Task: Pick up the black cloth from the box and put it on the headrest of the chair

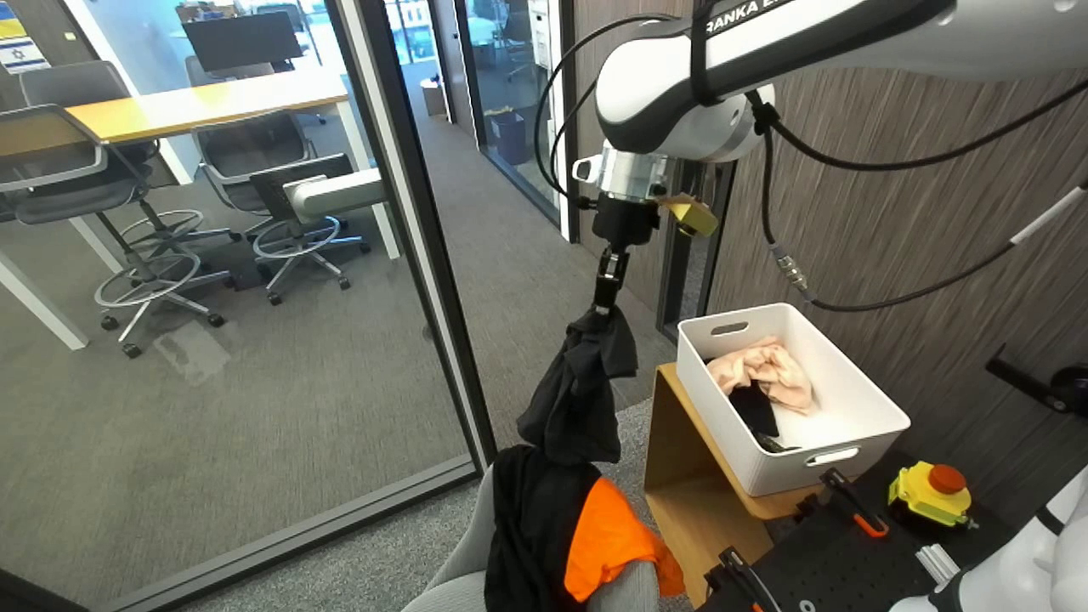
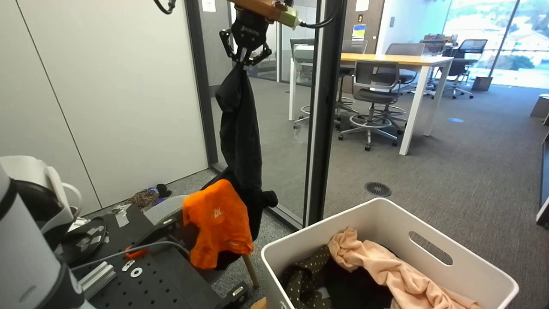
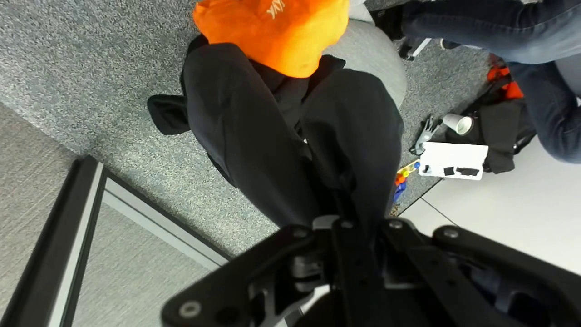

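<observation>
My gripper (image 1: 605,306) is shut on the top of a black cloth (image 1: 574,399), which hangs down in folds. In an exterior view the gripper (image 2: 243,64) is high above the chair and the cloth (image 2: 241,133) hangs long below it. The grey chair (image 1: 459,544) has another black cloth (image 1: 535,518) and an orange cloth (image 1: 608,544) draped over its back. The hanging cloth's lower end overlaps the draped black cloth in view; I cannot tell if they touch. In the wrist view the held cloth (image 3: 254,136) hides much of the chair (image 3: 376,59).
A white box (image 1: 850,374) on a wooden stand (image 1: 680,501) holds a peach cloth (image 2: 386,266), a black cloth (image 2: 351,283) and a dotted dark cloth (image 2: 300,274). A glass partition's dark frame (image 1: 425,255) stands close beside the chair. A person's legs (image 3: 472,27) show in the wrist view.
</observation>
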### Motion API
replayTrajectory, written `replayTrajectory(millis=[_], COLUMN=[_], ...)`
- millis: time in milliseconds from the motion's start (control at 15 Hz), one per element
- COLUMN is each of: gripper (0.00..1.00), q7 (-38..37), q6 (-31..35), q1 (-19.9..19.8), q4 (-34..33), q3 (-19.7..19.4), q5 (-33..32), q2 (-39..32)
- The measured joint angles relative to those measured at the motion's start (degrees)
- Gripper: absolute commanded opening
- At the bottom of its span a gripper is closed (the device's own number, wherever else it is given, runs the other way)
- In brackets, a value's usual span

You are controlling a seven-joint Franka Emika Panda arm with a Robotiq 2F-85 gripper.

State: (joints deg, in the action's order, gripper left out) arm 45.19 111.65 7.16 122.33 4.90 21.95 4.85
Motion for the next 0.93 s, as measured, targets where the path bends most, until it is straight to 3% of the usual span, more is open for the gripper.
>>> replayTrajectory(millis=[400,933], gripper=[0.04,0.04], q7=[-0.01,-0.50], q6=[0.02,-2.74], q1=[2.38,4.18], q4=[-3.15,-13.89], q3=[3.29,8.51], q5=[-0.50,-4.29], q2=[-7.43,-22.68])
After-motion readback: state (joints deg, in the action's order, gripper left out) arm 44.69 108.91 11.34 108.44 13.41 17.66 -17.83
